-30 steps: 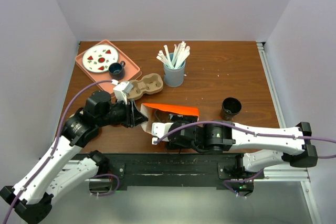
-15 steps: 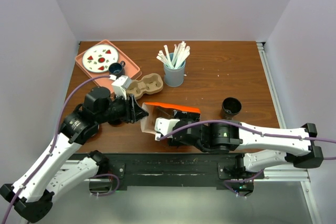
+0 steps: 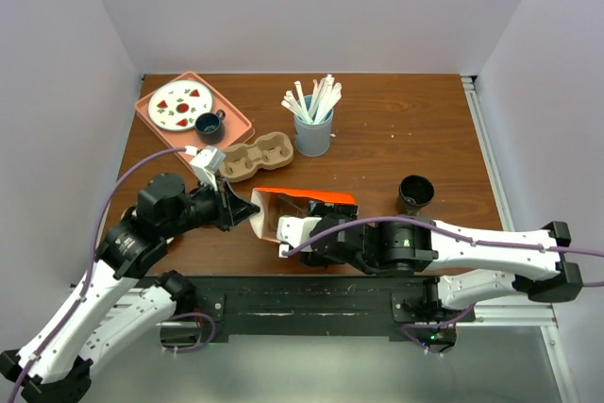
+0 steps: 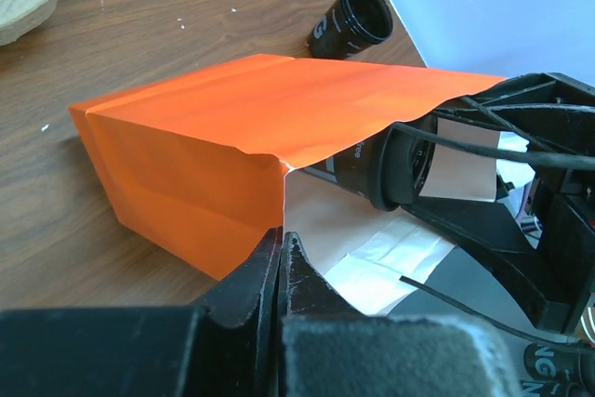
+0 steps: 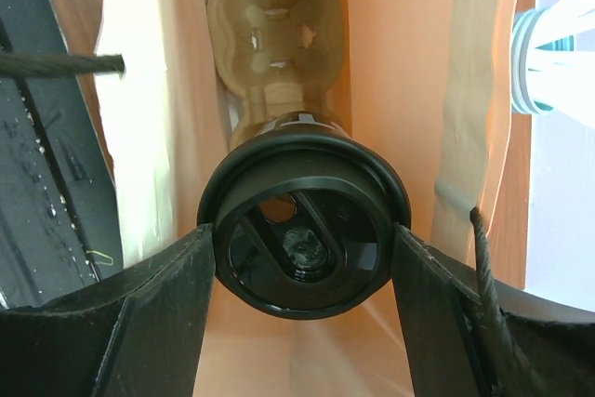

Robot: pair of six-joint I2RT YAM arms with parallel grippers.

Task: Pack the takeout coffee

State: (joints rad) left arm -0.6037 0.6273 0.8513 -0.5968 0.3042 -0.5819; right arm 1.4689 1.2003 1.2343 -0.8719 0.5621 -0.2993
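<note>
"Since the bag (image 3: 311,201) looks like thin, crushable paper, standing upright mid-frame on the surface (image 3: 425,129), where should it be held?"

"At the mouth's edge, where the left claw (image 4: 279,253) is pinched together on it. The right claw (image 5: 302,239) clamps the cup (image 5: 302,271) inside. It's probably light and slick, so squeeze gently."

Left tool (image 3: 249,212), right arm (image 3: 453,243) both at orange bag (image 3: 316,199) mouth.

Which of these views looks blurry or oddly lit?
Top external: sharp, evenly lit. Left wrist: the left gripper is a dark, out-of-focus mass up close; the orange bag is crisp. Right wrist: light through the bag tints everything peach, a strip at left is washed out, the black cup is sharp.
</note>
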